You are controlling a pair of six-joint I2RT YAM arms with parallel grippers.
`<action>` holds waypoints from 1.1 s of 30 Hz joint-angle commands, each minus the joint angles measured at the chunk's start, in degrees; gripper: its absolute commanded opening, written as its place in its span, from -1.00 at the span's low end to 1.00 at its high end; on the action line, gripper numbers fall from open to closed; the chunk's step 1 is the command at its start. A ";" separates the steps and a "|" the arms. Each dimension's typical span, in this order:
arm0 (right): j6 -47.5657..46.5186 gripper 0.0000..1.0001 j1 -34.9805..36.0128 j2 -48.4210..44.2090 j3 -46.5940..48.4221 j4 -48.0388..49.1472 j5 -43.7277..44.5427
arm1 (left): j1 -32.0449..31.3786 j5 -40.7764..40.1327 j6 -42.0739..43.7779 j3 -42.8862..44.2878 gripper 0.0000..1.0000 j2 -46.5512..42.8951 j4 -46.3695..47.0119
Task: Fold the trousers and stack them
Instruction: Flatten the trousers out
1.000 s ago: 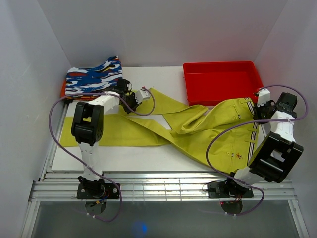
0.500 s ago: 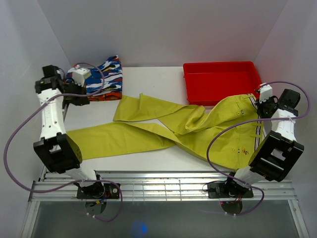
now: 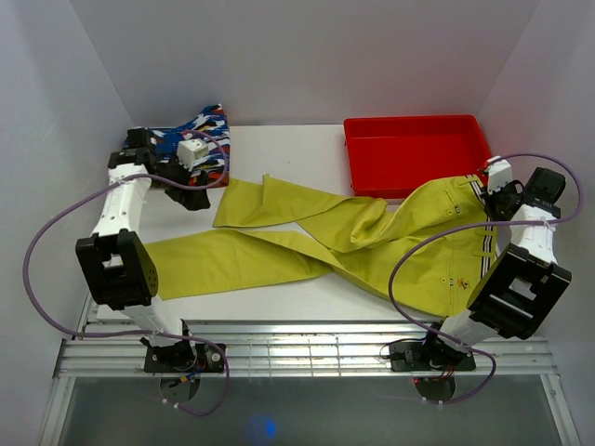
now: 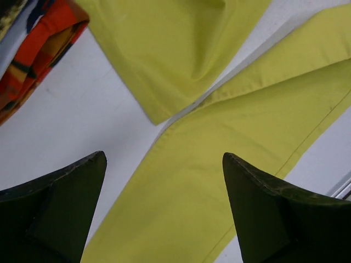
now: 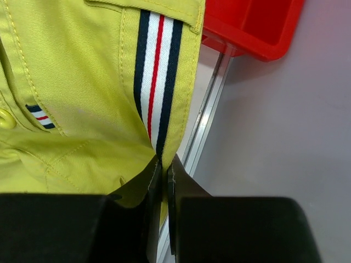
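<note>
The yellow-green trousers [image 3: 372, 242] lie spread across the white table, waist to the right and both legs running left. My left gripper [image 3: 191, 193] hovers open near the end of the upper leg. In the left wrist view its gripper [image 4: 163, 159] has nothing between the fingers, and the yellow-green trousers [image 4: 219, 137] lie flat below. My right gripper [image 3: 492, 199] is at the waist by the table's right edge. In the right wrist view, that gripper [image 5: 164, 164] is shut on the waistband, right at the dark, white and red striped band [image 5: 156, 76].
A folded blue, white, black and orange garment [image 3: 181, 139] sits at the back left corner and also shows in the left wrist view as the orange-edged garment [image 4: 33, 49]. A red tray [image 3: 416, 153] stands at the back right. White walls enclose the table on three sides.
My left arm swung out to the far left and came part way back, and its jaws have opened. The trouser legs have shifted only slightly. The right gripper kept its hold.
</note>
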 commanded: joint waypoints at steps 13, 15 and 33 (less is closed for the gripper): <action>1.67 -0.85 -0.36 0.42 2.21 -0.31 -1.52 | -16.28 -16.33 4.67 -14.60 0.92 12.37 32.48; 1.59 -0.85 -0.36 0.33 1.95 -0.30 -1.34 | -16.28 -17.56 7.23 -13.90 0.92 14.82 34.33; -0.88 -0.85 -0.36 -0.11 1.42 0.13 -0.02 | -13.91 -11.24 14.36 -20.47 -1.00 5.63 20.37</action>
